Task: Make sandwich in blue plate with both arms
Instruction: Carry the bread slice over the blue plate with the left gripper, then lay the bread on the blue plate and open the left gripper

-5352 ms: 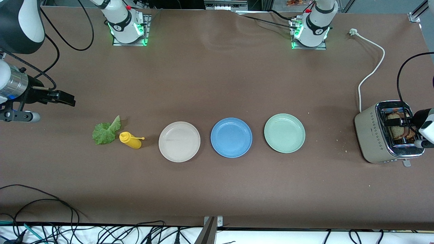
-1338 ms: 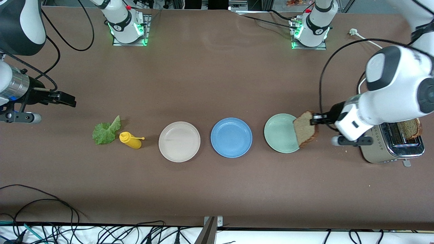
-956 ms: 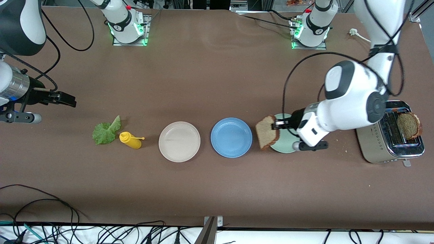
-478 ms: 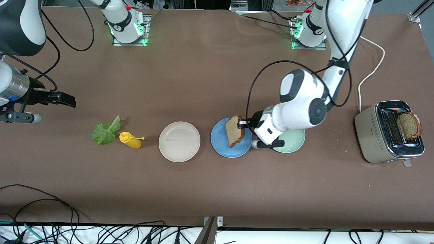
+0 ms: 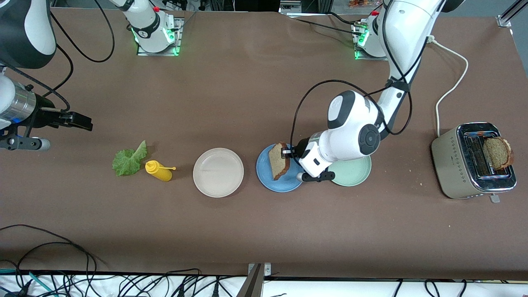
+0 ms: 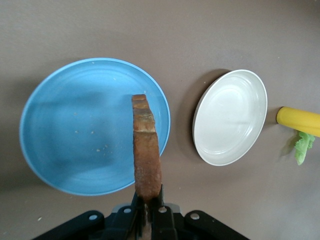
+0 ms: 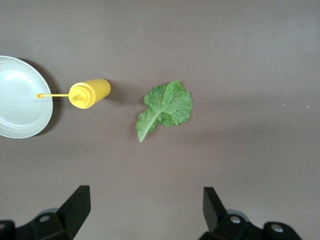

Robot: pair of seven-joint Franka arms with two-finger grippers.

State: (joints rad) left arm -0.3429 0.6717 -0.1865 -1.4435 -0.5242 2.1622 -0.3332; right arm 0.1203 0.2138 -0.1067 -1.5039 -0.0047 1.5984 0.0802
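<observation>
The left gripper (image 6: 148, 210) hangs over the blue plate (image 5: 264, 175), fingers pinching a light, stiff, crumbly bread slice (image 5: 278, 160) by its crust edge; the right gripper (image 7: 145, 212) waits wide open over the lettuce leaf (image 7: 165, 107).

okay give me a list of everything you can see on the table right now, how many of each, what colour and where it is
bread slice: 1, brown, held on edge over the blue plate
second bread slice: 1, brown, sticking up out of the toaster
blue plate: 1, mid-blue, middle of the row of three plates
beige plate: 1, pale beige, beside the blue plate toward the right arm's end
green plate: 1, mint green, beside the blue plate toward the left arm's end
lettuce leaf: 1, green, beside the mustard bottle
mustard bottle: 1, yellow, standing between lettuce and beige plate
toaster: 1, silver, at the left arm's end
left gripper: 1, black, shut on the bread slice
right gripper: 1, black, open, waiting above the lettuce's end of the table
</observation>
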